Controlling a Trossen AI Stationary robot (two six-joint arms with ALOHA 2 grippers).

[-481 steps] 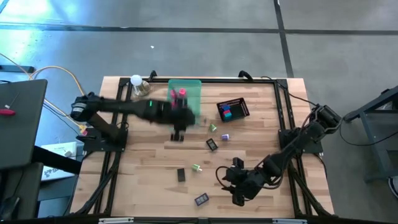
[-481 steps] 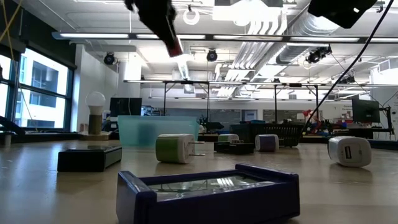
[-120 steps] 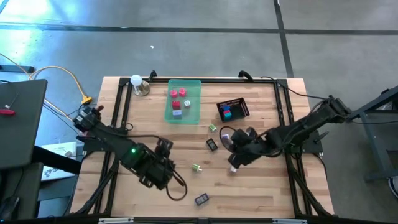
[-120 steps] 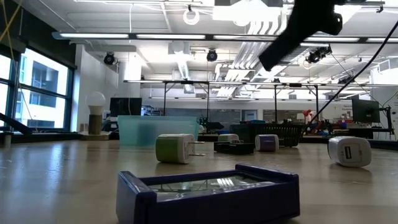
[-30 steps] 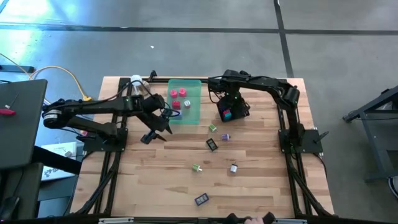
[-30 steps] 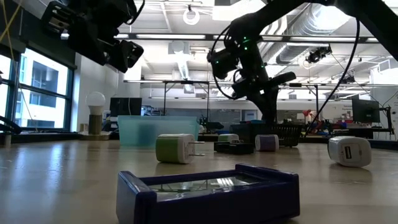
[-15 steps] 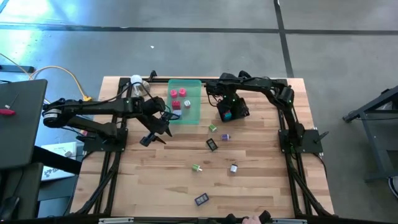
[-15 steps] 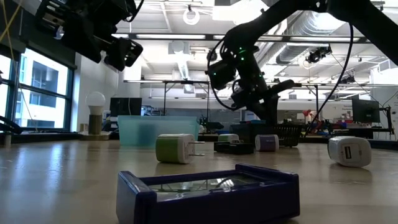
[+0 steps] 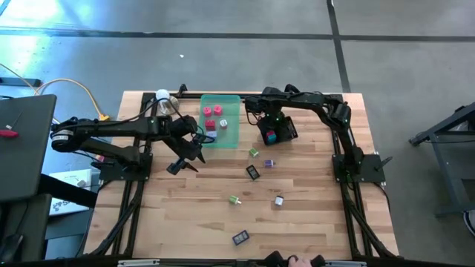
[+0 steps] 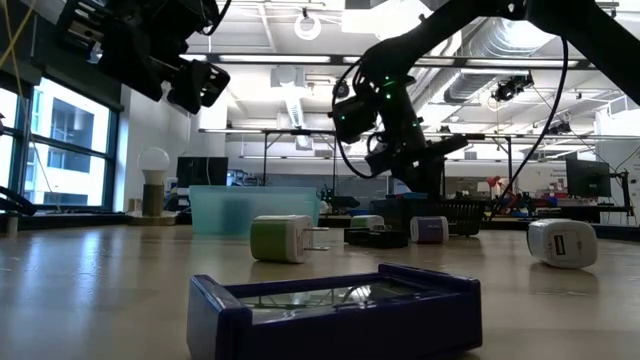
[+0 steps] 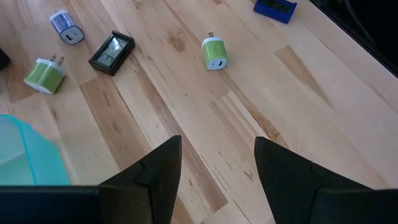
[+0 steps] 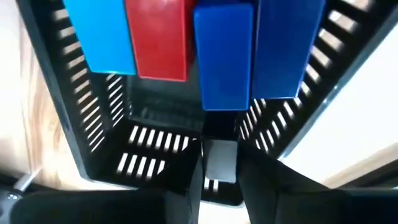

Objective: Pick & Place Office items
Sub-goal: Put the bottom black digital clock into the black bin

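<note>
From above, the translucent green tray (image 9: pixel 231 104) sits at the far middle of the desk (image 9: pixel 312 222). It holds three pink and red pieces (image 9: pixel 213 113) and two pale ones (image 9: pixel 223 124). Just beside it, the black mesh basket (image 9: pixel 290 130) holds blue and red blocks (image 9: pixel 271 136). The right end effector (image 9: pixel 267 121) hangs directly over the basket. The left end effector (image 9: pixel 182 159) is above bare wood, near the tray's front corner. Six loose office items (image 9: pixel 253 172) are scattered across the middle and front of the desk.

At desk height, a navy piece (image 10: pixel 335 305) lies nearest. A green-and-white plug (image 10: pixel 280 239) lies behind it, in front of the tray (image 10: pixel 255 210). The right end effector (image 10: pixel 425 165) is low over the basket (image 10: pixel 460 214), while the left end effector (image 10: pixel 190 85) is high.

From the left wrist, the left end effector (image 11: pixel 217 171) stands apart with nothing in it, over bare boards. Beyond it lie two green-and-white plugs (image 11: pixel 214 53), a black piece (image 11: pixel 112 52), a lavender one (image 11: pixel 65 26) and a blue one (image 11: pixel 275 7).

From the right wrist, the basket (image 12: pixel 93 137) fills the view. Three blue blocks (image 12: pixel 224 56) and a red block (image 12: pixel 158 37) stand side by side inside. A small grey piece (image 12: pixel 221 160) is just ahead of the right end effector (image 12: pixel 221 186). I cannot tell whether it is apart or clamped on anything.
</note>
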